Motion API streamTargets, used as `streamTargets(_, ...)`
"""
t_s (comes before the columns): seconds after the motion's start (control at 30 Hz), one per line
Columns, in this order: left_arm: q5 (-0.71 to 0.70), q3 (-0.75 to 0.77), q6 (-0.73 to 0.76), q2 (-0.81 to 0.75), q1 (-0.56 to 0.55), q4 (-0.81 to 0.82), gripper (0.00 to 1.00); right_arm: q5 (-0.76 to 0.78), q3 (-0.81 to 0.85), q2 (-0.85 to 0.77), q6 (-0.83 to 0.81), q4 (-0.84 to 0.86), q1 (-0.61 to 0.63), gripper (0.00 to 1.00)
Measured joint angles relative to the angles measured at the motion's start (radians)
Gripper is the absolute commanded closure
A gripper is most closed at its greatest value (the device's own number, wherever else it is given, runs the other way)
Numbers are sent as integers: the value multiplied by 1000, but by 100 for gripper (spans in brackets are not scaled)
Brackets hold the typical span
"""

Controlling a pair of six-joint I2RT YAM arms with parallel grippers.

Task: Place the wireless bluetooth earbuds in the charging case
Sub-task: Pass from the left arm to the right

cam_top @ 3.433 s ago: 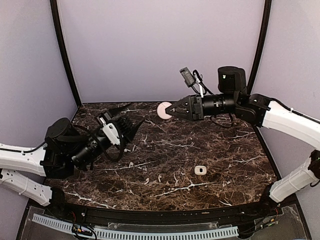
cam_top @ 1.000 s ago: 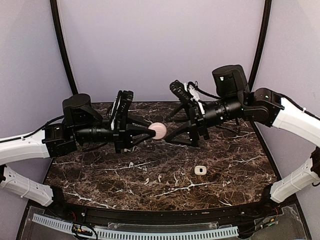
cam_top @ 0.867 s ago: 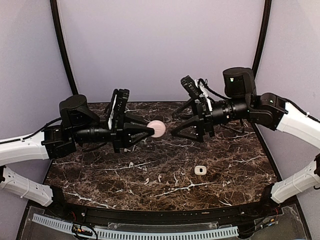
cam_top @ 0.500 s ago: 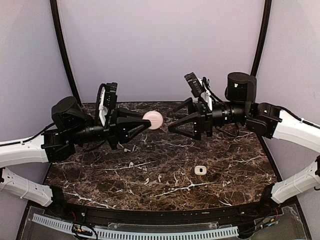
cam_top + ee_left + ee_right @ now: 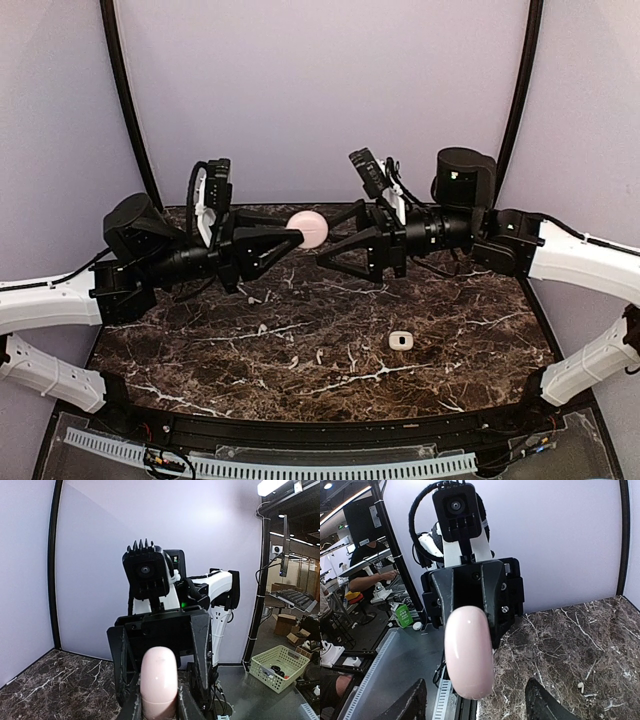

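Dark marble table (image 5: 470, 330), left fingers (image 5: 275, 240) clamped on pink case (image 5: 307, 230), right fingers (image 5: 345, 262) spread apart

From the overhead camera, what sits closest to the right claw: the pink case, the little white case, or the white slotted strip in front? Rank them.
1. Pink case: just ahead of the open right gripper, held up by the left gripper.
2. Small white case: on the table, nearer the front.
3. White slotted strip: along the front edge, farthest.
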Motion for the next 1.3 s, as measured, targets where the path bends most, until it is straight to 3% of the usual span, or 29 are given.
streamTargets(0.3, 0, -5, -8, 9, 0, 24, 100, -1, 37, 5, -1, 25, 13, 51)
streamTargets(0.53, -1, -10, -15, 10, 0, 46, 100, -5, 45, 21, -2, 29, 19, 53)
streamTargets(0.9, -1, -19, -22, 15, 0, 81, 100, -12, 45, 32, 9, 38, 22, 66)
streamTargets(1.3, -2, -25, -38, 16, 0, 107, 100, 5, 45, 32, 13, 58, 22, 90)
